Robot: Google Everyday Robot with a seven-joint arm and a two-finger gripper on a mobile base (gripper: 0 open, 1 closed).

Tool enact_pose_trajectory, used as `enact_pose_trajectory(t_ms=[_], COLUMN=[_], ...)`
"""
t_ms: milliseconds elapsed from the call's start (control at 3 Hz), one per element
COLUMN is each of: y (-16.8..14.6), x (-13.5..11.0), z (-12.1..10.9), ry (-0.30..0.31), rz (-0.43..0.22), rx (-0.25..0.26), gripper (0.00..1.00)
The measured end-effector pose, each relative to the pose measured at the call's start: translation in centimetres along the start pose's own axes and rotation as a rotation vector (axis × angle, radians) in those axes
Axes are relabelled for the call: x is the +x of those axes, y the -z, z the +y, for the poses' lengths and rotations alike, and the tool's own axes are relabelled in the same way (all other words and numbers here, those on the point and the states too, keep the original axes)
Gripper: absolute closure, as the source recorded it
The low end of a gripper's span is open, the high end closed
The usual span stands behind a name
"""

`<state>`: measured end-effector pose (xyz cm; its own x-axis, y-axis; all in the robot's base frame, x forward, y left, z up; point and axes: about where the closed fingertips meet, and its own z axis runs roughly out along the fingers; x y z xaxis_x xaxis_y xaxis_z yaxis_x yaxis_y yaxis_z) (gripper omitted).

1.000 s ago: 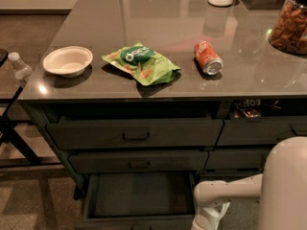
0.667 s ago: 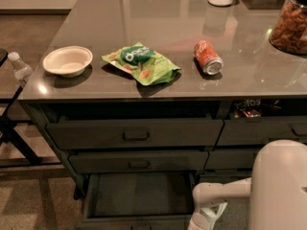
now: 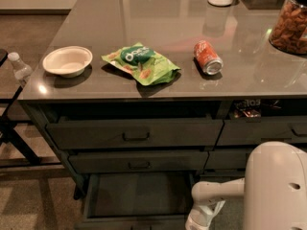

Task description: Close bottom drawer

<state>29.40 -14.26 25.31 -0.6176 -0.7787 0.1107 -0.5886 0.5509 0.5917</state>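
The bottom drawer [image 3: 139,195] sits low under the grey counter [image 3: 120,18]; it is pulled out toward the camera, and its dark box shows from above; its front runs along the bottom edge of the picture. Two taller drawers sit above it, the top drawer [image 3: 134,133] and the middle drawer [image 3: 139,161]; both are pushed in more than the bottom one. The robot's white arm [image 3: 220,190] reaches in from the right; the gripper [image 3: 199,220] hangs low at the right front corner of the bottom drawer, partly cut off by the picture's edge; it is shut, but one cannot tell if it holds anything thin, or if it touches the drawer. The robot's big white body [image 3: 276,186] fills the bottom right corner. On the counter lie a white bowl [image 3: 67,61], a green chip bag [image 3: 141,63] and a red can [image 3: 207,57] on its side; a jar of nuts [image 3: 289,25] stands at the right edge; a water bottle [image 3: 20,68] stands off to the left, beside the counter.
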Motion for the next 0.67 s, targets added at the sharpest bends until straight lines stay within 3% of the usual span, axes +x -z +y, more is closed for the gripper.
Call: enact_pose_trajectory(t_ms=[333,667], y=[-1.6,-2.0], x=[-0.6,-2.2], z=[-1.6,-3.5], ry=[-0.043,-0.086], rz=[-0.012,-0.057], rx=[-0.005,0.042], gripper=[1.0,1.0])
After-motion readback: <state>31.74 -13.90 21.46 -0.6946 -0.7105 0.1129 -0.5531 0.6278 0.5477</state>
